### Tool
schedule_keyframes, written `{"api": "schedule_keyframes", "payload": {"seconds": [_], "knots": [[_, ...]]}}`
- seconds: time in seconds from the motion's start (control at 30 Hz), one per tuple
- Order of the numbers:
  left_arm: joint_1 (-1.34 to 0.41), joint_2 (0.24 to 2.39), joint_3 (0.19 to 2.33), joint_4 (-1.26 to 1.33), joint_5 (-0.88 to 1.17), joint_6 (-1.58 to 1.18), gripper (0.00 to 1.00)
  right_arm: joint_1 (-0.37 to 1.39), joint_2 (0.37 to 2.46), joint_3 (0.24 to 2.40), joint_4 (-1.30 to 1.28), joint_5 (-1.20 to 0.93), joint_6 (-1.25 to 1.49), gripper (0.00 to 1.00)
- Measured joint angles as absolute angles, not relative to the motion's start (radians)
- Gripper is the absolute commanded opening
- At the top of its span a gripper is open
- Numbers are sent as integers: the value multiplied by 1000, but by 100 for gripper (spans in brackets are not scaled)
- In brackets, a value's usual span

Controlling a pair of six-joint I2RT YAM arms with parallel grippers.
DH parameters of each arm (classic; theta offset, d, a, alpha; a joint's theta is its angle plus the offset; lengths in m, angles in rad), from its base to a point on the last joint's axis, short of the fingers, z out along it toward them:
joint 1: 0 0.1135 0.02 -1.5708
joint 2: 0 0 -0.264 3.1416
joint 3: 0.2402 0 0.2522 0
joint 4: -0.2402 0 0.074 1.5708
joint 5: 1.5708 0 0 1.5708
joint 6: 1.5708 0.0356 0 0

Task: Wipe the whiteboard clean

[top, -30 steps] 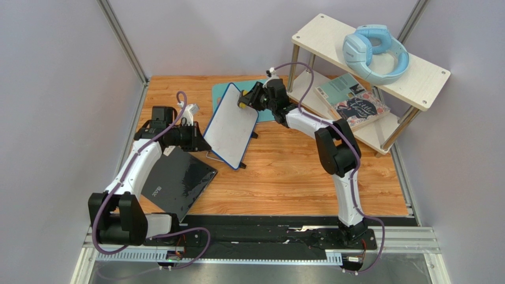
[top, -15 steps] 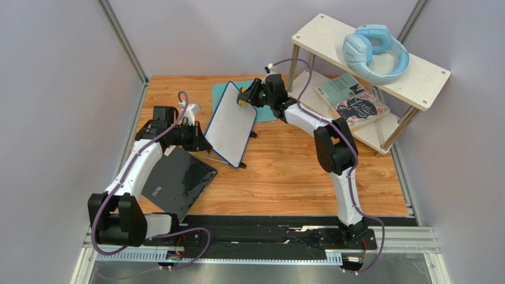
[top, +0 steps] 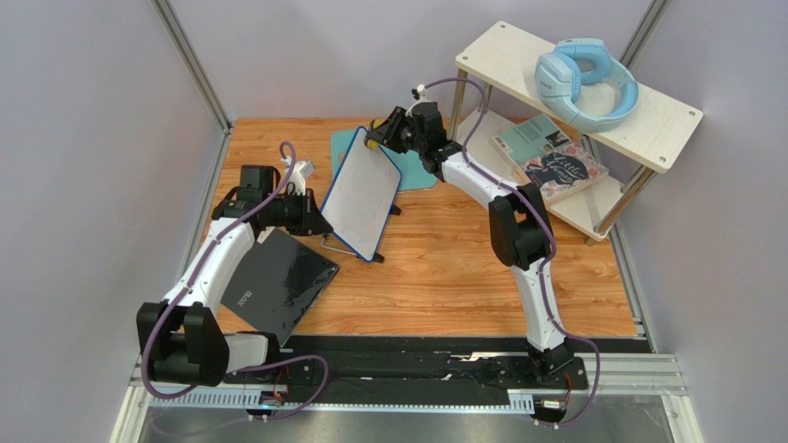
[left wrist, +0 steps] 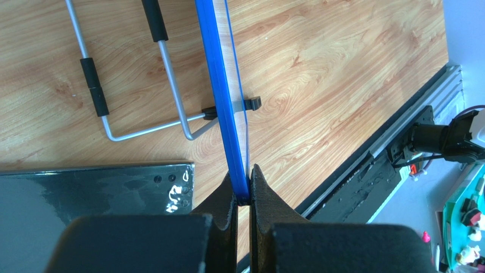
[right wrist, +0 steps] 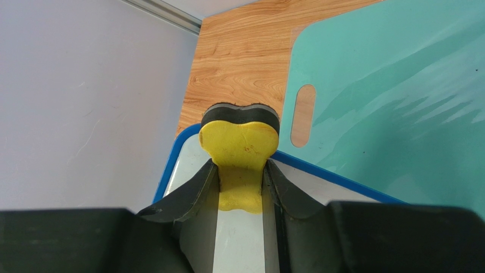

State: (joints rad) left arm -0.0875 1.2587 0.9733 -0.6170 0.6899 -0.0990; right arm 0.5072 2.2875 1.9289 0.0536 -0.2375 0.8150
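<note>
— On the tabletop (top: 462, 268), how far along are you?
— Your left fingers (left wrist: 230, 196) clamp the propped whiteboard (top: 361, 196) by its frame. Your right fingers (right wrist: 199, 187) grip a yellow eraser (right wrist: 239, 142) at its top corner. The face looks clean, so little remains.

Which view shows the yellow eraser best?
Right wrist: the eraser fills mid-frame, pinched in the right gripper, with its black-backed head over a corner of the whiteboard. Top external shows it only as a yellow speck at the board's far corner. Left wrist does not show it.
</note>
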Motion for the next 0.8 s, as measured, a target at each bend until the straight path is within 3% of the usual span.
{"api": "schedule_keyframes", "payload": {"seconds": [0.47, 0.8], "knots": [[-103, 1214, 973, -651, 665, -99, 0, 516, 2163, 1536, 173, -247, 814, 0], [-102, 1160, 956, -682, 647, -84, 0, 568, 2151, 1495, 175, -239, 789, 0]]}}
